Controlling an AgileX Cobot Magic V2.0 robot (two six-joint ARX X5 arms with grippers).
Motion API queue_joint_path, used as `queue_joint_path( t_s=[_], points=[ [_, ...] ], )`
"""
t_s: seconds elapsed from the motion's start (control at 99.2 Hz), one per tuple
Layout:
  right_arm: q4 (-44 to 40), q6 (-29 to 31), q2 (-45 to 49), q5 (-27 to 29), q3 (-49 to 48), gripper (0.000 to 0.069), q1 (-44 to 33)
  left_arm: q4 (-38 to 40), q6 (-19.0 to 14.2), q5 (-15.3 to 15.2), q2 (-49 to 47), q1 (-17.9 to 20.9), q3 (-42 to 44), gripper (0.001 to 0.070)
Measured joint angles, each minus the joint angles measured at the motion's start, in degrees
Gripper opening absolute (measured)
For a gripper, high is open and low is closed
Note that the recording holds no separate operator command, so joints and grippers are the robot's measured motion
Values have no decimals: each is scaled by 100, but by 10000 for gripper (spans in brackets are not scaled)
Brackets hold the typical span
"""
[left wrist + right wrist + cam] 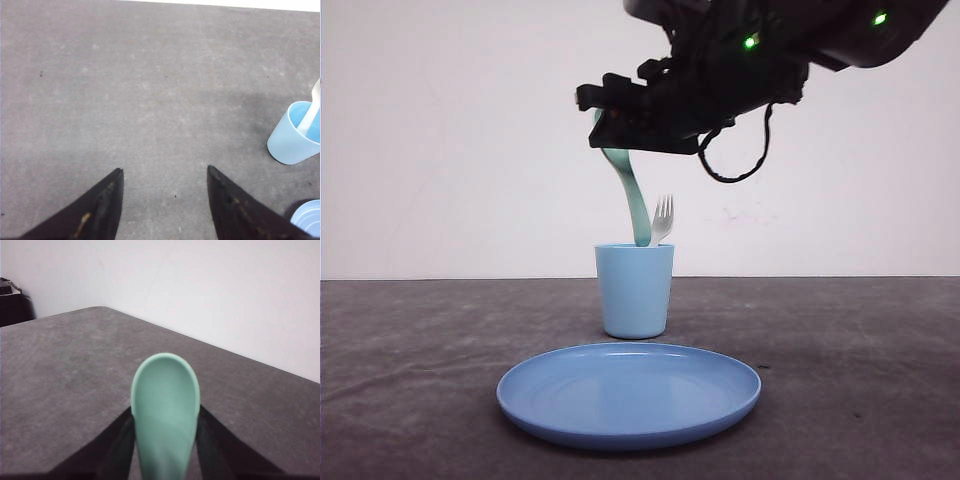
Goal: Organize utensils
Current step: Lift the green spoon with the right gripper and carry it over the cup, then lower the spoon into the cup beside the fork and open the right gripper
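Front view: the right end effector (605,118) hangs above the light blue cup (634,290) and pinches the bowl end of the mint-green spoon (630,195), whose handle curves down into the cup's mouth. The white fork (663,218) stands in the same cup, tines up, just beside the spoon's handle. The cup stands on the grey table (410,360), directly behind the round blue plate (628,392). Right wrist view: the spoon's oval bowl sits between the two dark fingers (117,450), which press against its sides. Left wrist view: the left end effector (165,192) is spread apart over bare table, well apart from the cup, with the fork's handle leaning on the cup's rim.
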Motion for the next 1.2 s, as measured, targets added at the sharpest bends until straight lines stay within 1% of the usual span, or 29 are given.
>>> queue_joint_path(
  t_s=[0.141,0.313,0.776,0.877,0.978,1.2],
  points=[
    [-7,-136,186,-2,181,184,-2,-7,0,0,0,0,0,318],
    [-315,-234,330,0,219,184,-4,-20,0,0,0,0,0,318],
    [-570,-254,688,-2,219,189,-44,-15,2,0,0,0,0,318],
    [-619,-254,688,0,219,237,-44,-13,2,0,0,0,0,318],
    [-645,-254,688,0,219,318,-44,-11,4,0,0,0,0,318],
    [-619,-251,688,-4,260,467,-39,-9,4,0,0,0,0,318]
  ],
)
